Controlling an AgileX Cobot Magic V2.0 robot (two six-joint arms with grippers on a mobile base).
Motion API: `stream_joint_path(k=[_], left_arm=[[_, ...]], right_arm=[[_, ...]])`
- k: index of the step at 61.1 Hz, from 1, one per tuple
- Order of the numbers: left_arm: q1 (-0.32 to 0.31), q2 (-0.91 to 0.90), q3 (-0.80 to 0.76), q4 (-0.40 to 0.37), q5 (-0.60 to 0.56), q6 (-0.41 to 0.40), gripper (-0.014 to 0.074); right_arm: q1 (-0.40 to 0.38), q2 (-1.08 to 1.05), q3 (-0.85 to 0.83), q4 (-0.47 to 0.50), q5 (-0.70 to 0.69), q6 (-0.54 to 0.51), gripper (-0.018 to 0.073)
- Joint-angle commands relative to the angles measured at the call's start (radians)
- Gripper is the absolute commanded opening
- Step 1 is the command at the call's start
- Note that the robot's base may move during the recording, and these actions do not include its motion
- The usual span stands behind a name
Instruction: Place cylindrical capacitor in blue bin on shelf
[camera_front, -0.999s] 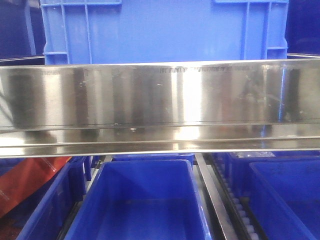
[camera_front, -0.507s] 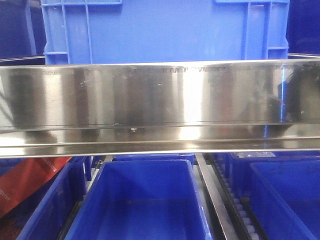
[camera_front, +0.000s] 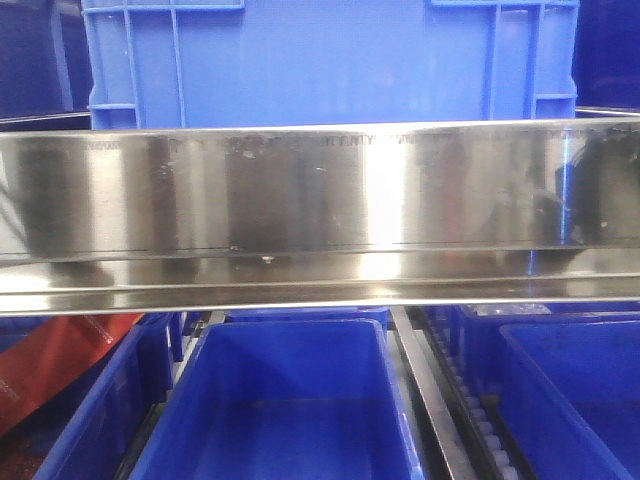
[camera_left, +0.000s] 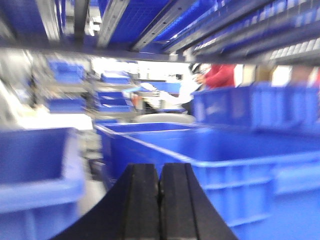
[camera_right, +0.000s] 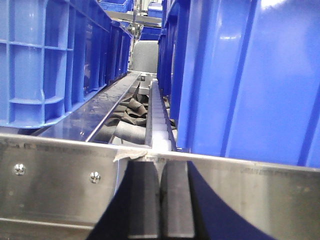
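The shelf's shiny steel front beam (camera_front: 320, 210) spans the front view. A large blue bin (camera_front: 330, 60) stands on the level above it, and an open blue bin (camera_front: 290, 400) sits below it. No capacitor shows in any view. My left gripper (camera_left: 160, 172) is shut with nothing between its black fingers, just in front of the rim of a blue bin (camera_left: 225, 165). My right gripper (camera_right: 160, 170) is shut and empty, close in front of the shelf's steel beam (camera_right: 60, 175), below the gap between two blue bins (camera_right: 55, 60). Neither gripper shows in the front view.
More blue bins flank the lower one at left (camera_front: 100, 400) and right (camera_front: 570, 400), with roller tracks (camera_front: 470, 400) between them. A red object (camera_front: 50, 360) lies at lower left. A white roller track (camera_right: 159, 120) and dark cloth (camera_right: 132, 112) run between the bins. A person in red (camera_left: 217, 75) stands behind.
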Motion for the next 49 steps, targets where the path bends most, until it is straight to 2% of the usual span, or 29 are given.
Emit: stream_joint_path(k=[1, 9, 15, 18, 27, 40, 49], left_arm=[[0.019, -0.016, 0.021, 0.061, -0.007, 0.019, -0.0111], [0.116, -0.061, 0.127, 0.058, -0.001, 0.007, -0.0111], [0.219, -0.119, 0.238, 0.06, -0.019, -0.09, -0.0111], [0.261, -0.152, 0.278, 0.063, -0.024, -0.115, -0.0111], [0.334, -0.21, 0.389, 0.08, -0.056, -0.116, -0.0111], [0.333, -0.21, 0.469, 0.043, -0.179, -0.116, -0.0111], [0.333, -0.21, 0.469, 0.038, -0.155, -0.116, -0.0111]], right_arm=[[-0.008, -0.003, 0.0, -0.009, -0.01, 0.003, -0.0163], [-0.008, -0.003, 0.0, -0.009, -0.01, 0.003, -0.0163], [-0.008, -0.003, 0.0, -0.009, -0.01, 0.003, -0.0163], [-0.008, -0.003, 0.0, -0.009, -0.01, 0.003, -0.0163], [-0.008, -0.003, 0.0, -0.009, -0.01, 0.003, -0.0163], [-0.008, -0.003, 0.0, -0.009, -0.016, 0.003, -0.0163], [-0.008, -0.003, 0.0, -0.009, -0.018, 0.003, -0.0163]])
